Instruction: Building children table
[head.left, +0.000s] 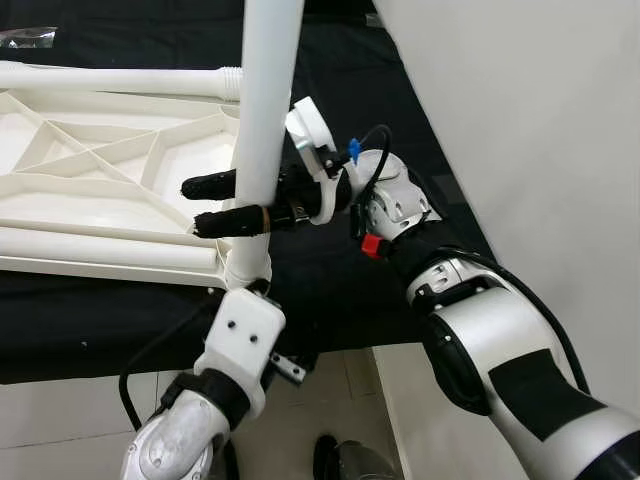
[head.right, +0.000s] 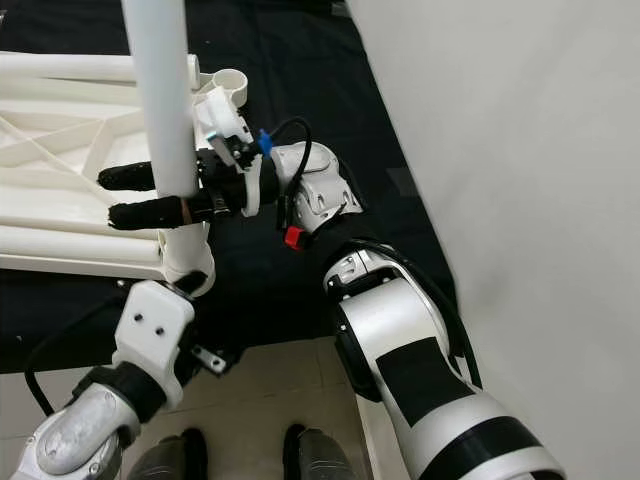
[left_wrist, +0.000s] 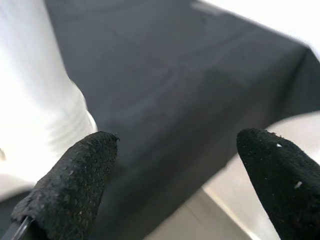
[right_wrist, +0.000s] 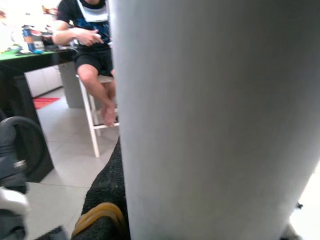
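Note:
The white children's table top (head.left: 90, 190) lies upside down on a black cloth, ribs facing up. One white table leg (head.left: 265, 120) stands upright in the corner socket nearest me. My right gripper (head.left: 202, 204) reaches in from the right and is shut on this leg, one black finger behind it and one in front. My left arm (head.left: 240, 345) comes up from below to the leg's base. The left gripper (left_wrist: 175, 165) is open, its fingertips (left_wrist: 75, 175) beside the leg's threaded foot (left_wrist: 35, 100), with nothing between them.
A second white leg (head.left: 120, 80) lies along the table top's far edge, by an empty socket ring (head.right: 228, 82). A pale wall panel (head.left: 520, 120) stands close on the right. Tiled floor (head.left: 60, 410) lies below. A person (right_wrist: 90, 35) sits on a stool.

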